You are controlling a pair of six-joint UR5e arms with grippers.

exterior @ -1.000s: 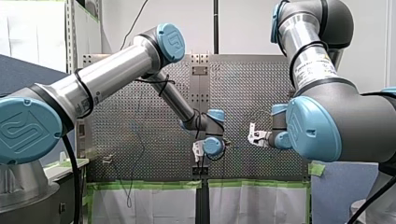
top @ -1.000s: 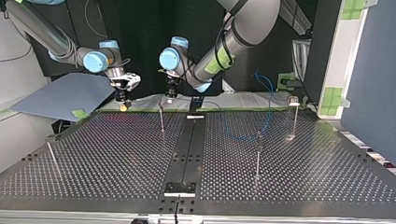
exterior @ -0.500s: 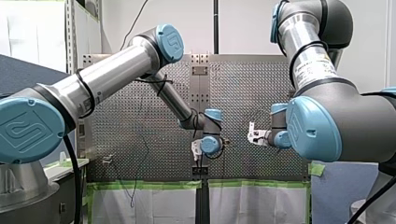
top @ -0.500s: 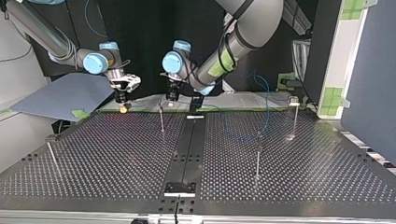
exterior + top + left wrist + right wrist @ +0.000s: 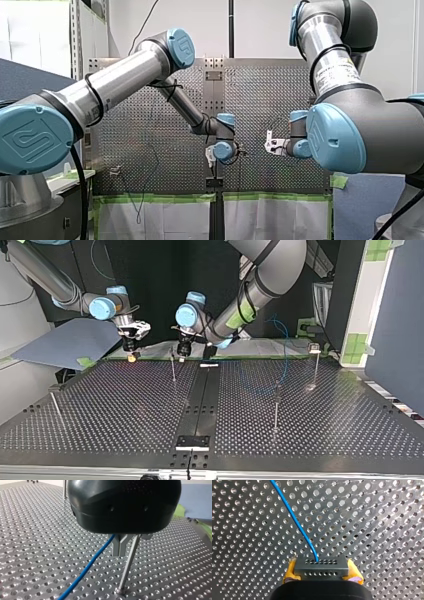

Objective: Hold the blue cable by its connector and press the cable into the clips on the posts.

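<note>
My right gripper (image 5: pixel 321 568) has yellow pads (image 5: pixel 290 570) and is shut on the grey connector (image 5: pixel 322 563). The blue cable (image 5: pixel 294 520) leaves the connector over the perforated table. In the top view this gripper (image 5: pixel 131 354) hovers at the far edge, on the left. My left gripper (image 5: pixel 119 552) has metal fingers, shut, and the blue cable (image 5: pixel 87 567) runs into them. A thin post (image 5: pixel 127 566) stands right beside the fingers. Seen from the top view, my left gripper (image 5: pixel 183 349) is next to that post's top (image 5: pixel 171 352), and the cable (image 5: pixel 285 352) loops away at the right.
Other posts stand on the table: one near the middle right (image 5: pixel 275 407), one at the far right (image 5: pixel 315 365), and a leaning one at the near left (image 5: pixel 56 409). A dark rail (image 5: pixel 200 405) runs down the table's middle. Green tape edges the far side.
My left gripper has come down closer to the post's top in the top view, drawing the cable with it. My right gripper has stayed nearly still.
</note>
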